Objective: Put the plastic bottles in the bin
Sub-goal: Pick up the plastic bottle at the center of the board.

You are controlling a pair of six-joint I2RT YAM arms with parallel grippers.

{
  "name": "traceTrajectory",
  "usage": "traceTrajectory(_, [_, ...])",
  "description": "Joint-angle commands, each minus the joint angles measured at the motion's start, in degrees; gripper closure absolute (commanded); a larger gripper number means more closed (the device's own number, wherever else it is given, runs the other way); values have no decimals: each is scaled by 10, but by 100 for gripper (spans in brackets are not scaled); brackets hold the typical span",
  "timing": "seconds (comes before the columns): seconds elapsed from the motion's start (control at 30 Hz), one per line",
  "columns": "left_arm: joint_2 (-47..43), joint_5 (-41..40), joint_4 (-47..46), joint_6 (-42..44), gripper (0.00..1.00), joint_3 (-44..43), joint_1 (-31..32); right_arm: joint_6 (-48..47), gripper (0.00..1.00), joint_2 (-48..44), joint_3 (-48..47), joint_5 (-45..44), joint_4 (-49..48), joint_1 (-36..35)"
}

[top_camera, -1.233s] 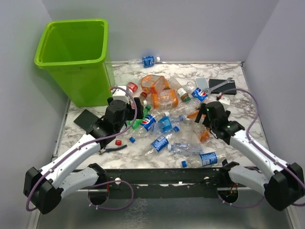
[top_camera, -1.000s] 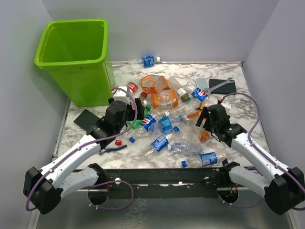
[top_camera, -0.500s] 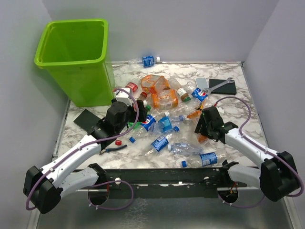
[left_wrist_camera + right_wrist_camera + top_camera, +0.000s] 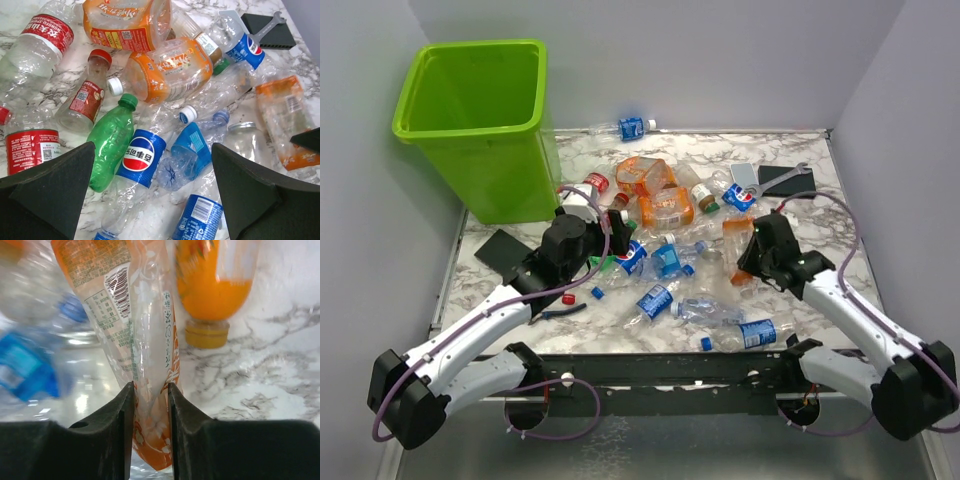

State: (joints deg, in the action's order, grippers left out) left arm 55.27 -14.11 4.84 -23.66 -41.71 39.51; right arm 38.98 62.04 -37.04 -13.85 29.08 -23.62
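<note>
Top external view of a marble-patterned table [image 4: 820, 215], with two white-and-black arms reaching in from the near edge. Tall lime-green bin [image 4: 505, 170] upright at the far left corner, mouth up. Loose heap of plastic bottles [image 4: 665, 208] across the middle of the table, right of the bin: clear, orange and green, many crushed, most on their sides, some overlapping. One blue-labelled bottle [image 4: 627, 127] apart from the heap, against the back wall.

Left gripper [image 4: 605, 222] near the bin's base, at the heap's left edge. In the left wrist view, fingers spread wide and holding nothing, above a green bottle [image 4: 112, 140] and a clear Pepsi bottle [image 4: 142, 157] lying side by side.

Right gripper [image 4: 748, 262] at the heap's right side, well apart from the bin. In the right wrist view, fingers pressed against both faces of a flattened orange-labelled bottle [image 4: 132, 300], pinching it near its lower end. It is lifted off the table.

Flat black pad [image 4: 500, 250] beside the left arm, pliers [image 4: 560, 312] just in front of it.
</note>
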Motion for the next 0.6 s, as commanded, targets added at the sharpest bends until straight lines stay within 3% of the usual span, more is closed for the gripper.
traceTrajectory(0.0, [-22, -1, -38, -40, 1, 3, 3, -46, 88, -76, -97, -11, 53, 0])
traceTrajectory(0.07, [-28, 4, -46, -55, 1, -4, 3, -72, 99, -109, -122, 5, 56, 0])
traceTrajectory(0.23, [-38, 56, -112, -92, 1, -18, 2, -154, 99, -168, -148, 165, 1, 0])
traceTrajectory(0.43, [-8, 187, -241, -137, 1, -43, 2, -136, 99, -246, -51, 384, -219, 0])
traceTrajectory(0.57, [38, 256, -278, -164, 1, -88, 2, -88, 99, -261, 11, 462, -352, 0])
